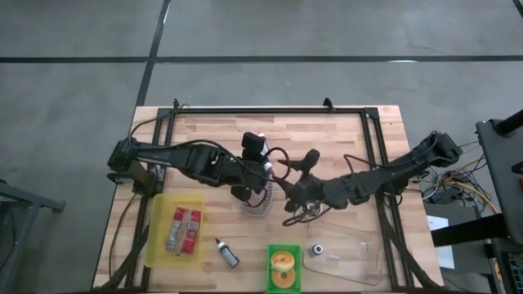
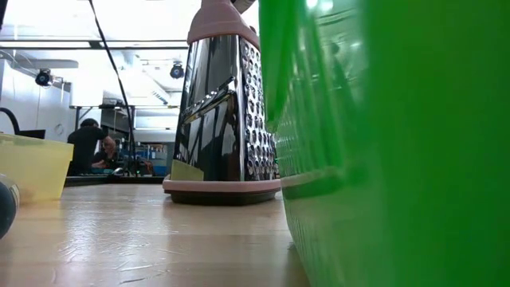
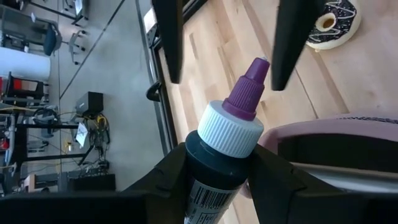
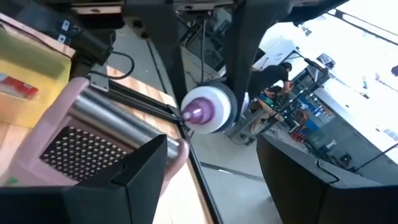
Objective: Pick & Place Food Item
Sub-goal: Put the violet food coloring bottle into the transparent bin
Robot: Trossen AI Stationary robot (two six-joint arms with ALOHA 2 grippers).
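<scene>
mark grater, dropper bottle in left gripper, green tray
grater [image 2: 227,112], low view, perforated metal face
dropper bottle [image 3: 233,127], left wrist view, white ribbed cap
green tray [image 1: 271,282], high view, left rim

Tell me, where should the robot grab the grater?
By the pink handle on top, coming straight down. The grater stands upright, its metal faces are wide and slanted, and the handle is the narrowest part.

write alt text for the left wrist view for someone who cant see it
The left gripper is shut on a dark squeeze bottle with a ribbed white cap and purple nozzle, held above a light wooden table. The right gripper's two dark fingers straddle the nozzle tip, a pink-framed metal box grater lies alongside, and a chocolate-iced doughnut lies farther off.
</scene>
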